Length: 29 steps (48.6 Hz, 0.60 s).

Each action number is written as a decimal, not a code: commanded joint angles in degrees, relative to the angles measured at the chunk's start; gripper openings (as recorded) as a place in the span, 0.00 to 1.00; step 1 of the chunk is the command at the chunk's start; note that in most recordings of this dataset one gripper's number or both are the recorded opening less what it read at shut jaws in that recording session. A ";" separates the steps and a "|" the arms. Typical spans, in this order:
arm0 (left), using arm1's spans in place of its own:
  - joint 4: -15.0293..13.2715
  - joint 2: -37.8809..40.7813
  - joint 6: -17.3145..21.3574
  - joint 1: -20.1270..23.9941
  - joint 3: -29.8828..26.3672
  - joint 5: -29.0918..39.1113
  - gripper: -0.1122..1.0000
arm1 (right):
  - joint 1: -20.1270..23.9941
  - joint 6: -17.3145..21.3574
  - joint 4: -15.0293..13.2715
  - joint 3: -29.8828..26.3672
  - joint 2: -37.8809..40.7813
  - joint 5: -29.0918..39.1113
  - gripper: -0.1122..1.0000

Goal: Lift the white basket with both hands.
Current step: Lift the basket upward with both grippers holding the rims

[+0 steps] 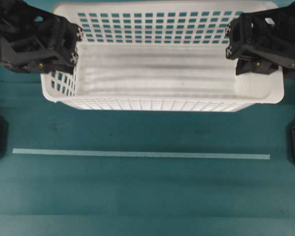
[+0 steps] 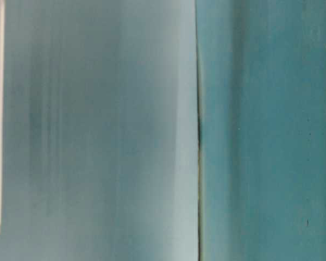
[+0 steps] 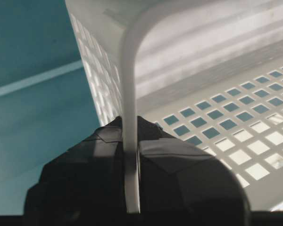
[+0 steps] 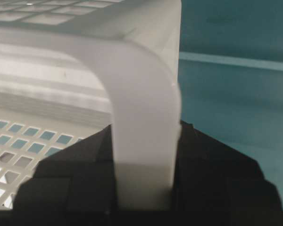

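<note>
Basket [image 1: 162,73] at table's [image 1: 137,196] far edge, looks light, stiff, slick plastic; left gripper [image 3: 132,188] and right gripper [image 4: 144,188] each pinch an end rim, the best hold.

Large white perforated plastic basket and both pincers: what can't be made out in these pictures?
- Overhead view: both arms cover the basket's short ends.
- Table-level view: blurred teal surfaces and a strip of the basket only; whether the basket's floor is clear of the table cannot be told.
- Left wrist view: the left pincer is dark, its fingertips hidden by the rim it clamps.
- Right wrist view: the right pincer likewise.
</note>
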 commanded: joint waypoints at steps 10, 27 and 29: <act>-0.09 1.58 2.90 -0.18 -6.94 5.27 0.09 | 0.88 -4.22 -0.79 -6.86 2.55 1.85 0.28; -0.09 2.02 3.87 -0.18 -6.94 5.63 0.09 | 0.88 -5.19 -0.97 -6.94 3.34 4.75 0.28; -0.09 2.11 3.87 -0.18 -6.94 5.63 0.09 | 0.88 -5.19 -1.05 -6.94 3.25 4.75 0.28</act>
